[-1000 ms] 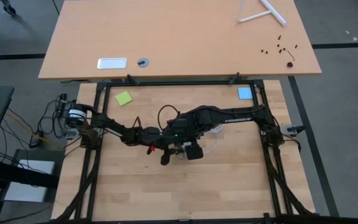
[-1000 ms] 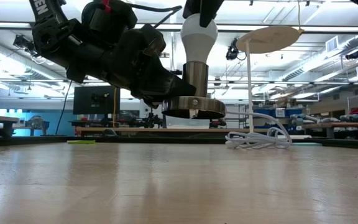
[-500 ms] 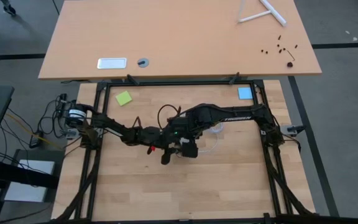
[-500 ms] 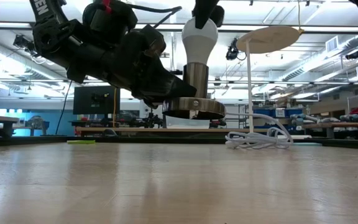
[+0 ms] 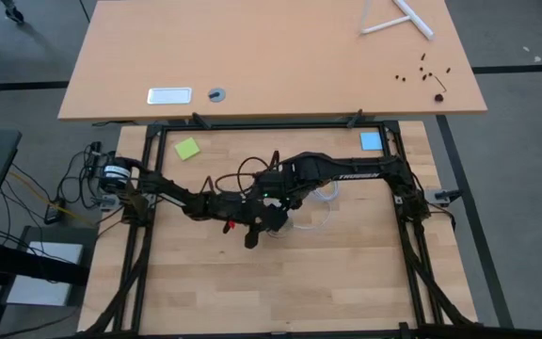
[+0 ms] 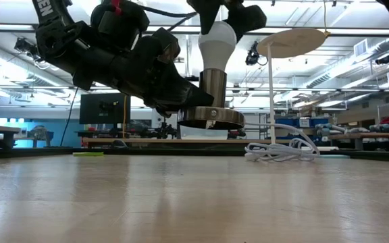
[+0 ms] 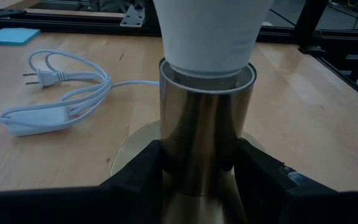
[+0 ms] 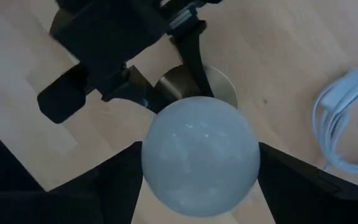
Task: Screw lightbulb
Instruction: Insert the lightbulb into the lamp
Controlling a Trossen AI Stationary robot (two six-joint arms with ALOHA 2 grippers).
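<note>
Left pincer (image 7: 197,174) clamped on the metal socket tube (image 7: 205,130), one dark finger (image 7: 138,177) on each flank, just above the brass-coloured round base (image 6: 211,116). Held off the wooden surface (image 6: 194,202) in the low view, near the middle of the scene. Seen from above as a dark cluster (image 5: 252,221) where both arms meet.

Right pincer (image 8: 197,186) reaching down from above, fingers (image 8: 104,186) pressed to either side of the lightbulb (image 8: 199,155), gripping its white frosted globe. Lightbulb (image 6: 216,44) upright, narrow end sunk into the socket tube, rounded top upward between the right pincer's fingertips (image 6: 248,17). Bulb's lower white shoulder (image 7: 210,31) sitting at the tube's rim; screw end hidden inside, so depth of threading not visible.

White cord with plug (image 7: 55,93) coiled on the surface to the right of the socket, well apart from both pincers; same cord (image 6: 282,148) lying flat on the far right in the low view. Green sticky note (image 5: 187,149) at the far left of the surface, blue sticky note (image 5: 371,141) at the far right.
</note>
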